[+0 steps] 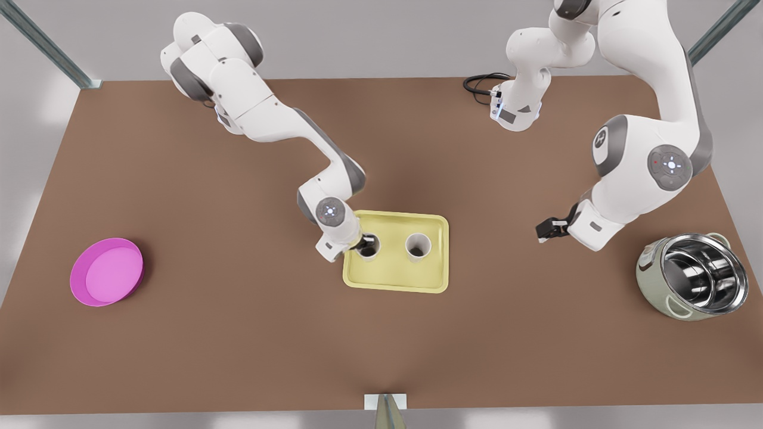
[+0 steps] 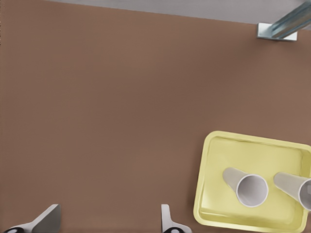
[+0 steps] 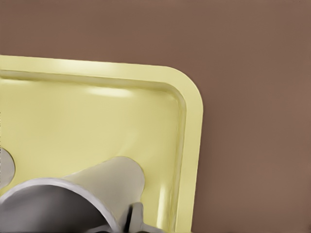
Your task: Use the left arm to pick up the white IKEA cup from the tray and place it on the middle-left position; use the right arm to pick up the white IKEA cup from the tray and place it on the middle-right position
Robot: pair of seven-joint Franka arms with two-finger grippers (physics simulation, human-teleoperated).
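Front view gives us the brown tabletop point(image 1: 238, 179) with the pale yellow rectangular tray point(image 1: 393, 280) near its middle, rounded at the corners and low at the rim. Two white tapered IKEA cups stand upright on the tray, apart from each other. One, the near-gripper cup point(image 1: 371, 253), is toward the tray's 9 o'clock edge. The other, the free cup point(image 1: 418, 245), stands at 3 o'clock from the first with nothing touching it. The right gripper point(image 1: 365, 242) is down at the rim of the near-gripper cup, reaching in from 10 o'clock. Its wrist view shows that cup point(image 3: 112, 179) close up against the tray point(image 3: 97, 121) floor near a rounded corner. Whether it is clamped on the cup we cannot tell. The left gripper point(image 1: 551, 228) hangs above bare table at 3 o'clock from the tray, well apart from it. In its wrist view the left gripper point(image 2: 107, 225) has its fingertips point(image 2: 48, 218) spread wide with nothing between them, and the tray point(image 2: 218, 160) lies off to one side. A round magenta dish point(image 1: 107, 272) sits far out at 9 o'clock from the tray. A shiny steel pot in a pale green housing point(image 1: 694, 277) sits far out at 3 o'clock.
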